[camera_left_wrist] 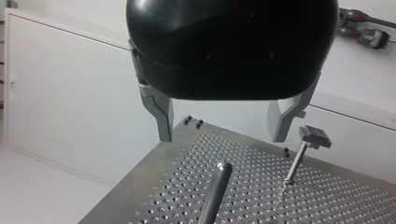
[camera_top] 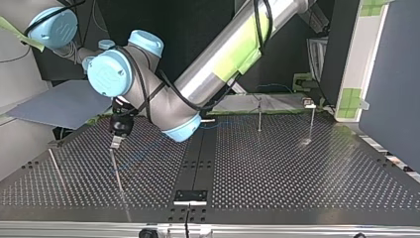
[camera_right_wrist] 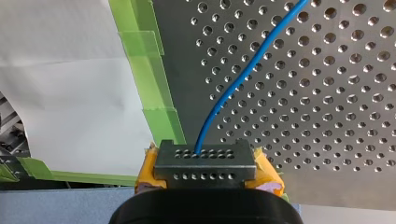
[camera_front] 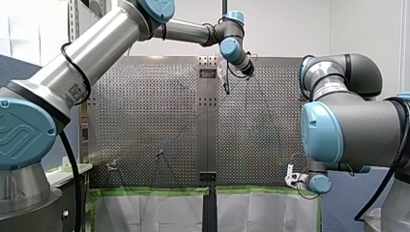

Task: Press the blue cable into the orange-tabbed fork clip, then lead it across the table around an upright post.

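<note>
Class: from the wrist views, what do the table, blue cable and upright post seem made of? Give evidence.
The table: likely metal, with a dull grey sheen and regular punched holes.
The blue cable: probably plastic-sheathed, smooth, evenly coloured, bending softly.
The upright post: seemingly polished metal, with a bright highlight along its rounded tip.

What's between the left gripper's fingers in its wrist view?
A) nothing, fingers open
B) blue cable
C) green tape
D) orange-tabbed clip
A: my left gripper has its fingers apart with nothing between them and a round-topped post ahead. The blue cable runs into my right gripper.
</note>
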Robot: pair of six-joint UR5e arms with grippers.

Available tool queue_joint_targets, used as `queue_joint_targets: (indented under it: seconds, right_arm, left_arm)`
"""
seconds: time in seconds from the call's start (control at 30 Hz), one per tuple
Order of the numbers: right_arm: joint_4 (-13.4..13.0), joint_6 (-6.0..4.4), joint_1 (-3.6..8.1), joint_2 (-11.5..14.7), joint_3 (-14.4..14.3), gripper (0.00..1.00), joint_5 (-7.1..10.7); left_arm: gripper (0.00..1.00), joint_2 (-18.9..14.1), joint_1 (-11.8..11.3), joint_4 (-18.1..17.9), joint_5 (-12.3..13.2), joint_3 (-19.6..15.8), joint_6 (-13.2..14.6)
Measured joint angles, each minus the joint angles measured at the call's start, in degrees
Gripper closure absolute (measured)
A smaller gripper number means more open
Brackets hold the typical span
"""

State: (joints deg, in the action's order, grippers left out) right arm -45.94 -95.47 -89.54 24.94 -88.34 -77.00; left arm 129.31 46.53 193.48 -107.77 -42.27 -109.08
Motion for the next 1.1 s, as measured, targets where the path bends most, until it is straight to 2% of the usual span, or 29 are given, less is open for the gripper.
queue_joint_targets:
  seconds: [0.47, 0.6, 0.73, 1.1]
  right_arm:
    - [0.02, -0.05, -0.17, -0.01, 0.02, 1.00, 0.30]
    - [0.04, -0.07, -0.21, 0.00, 0.02, 1.00, 0.34]
    - [0.05, -0.02, -0.20, -0.01, 0.01, 1.00, 0.35]
    - [0.06, 0.01, -0.27, -0.01, 0.00, 1.00, 0.35]
  left_arm:
    - [0.00, 0.01, -0.26, 0.49, -0.05, 0.02, 7.76]
    - [0.00, 0.00, -0.20, 0.41, -0.05, 0.01, 9.03]
    - [0.00, 0.00, -0.19, 1.02, -0.93, -0.02, 8.68]
    - [0.00, 0.00, 0.43, 4.51, -6.56, -0.04, 3.27]
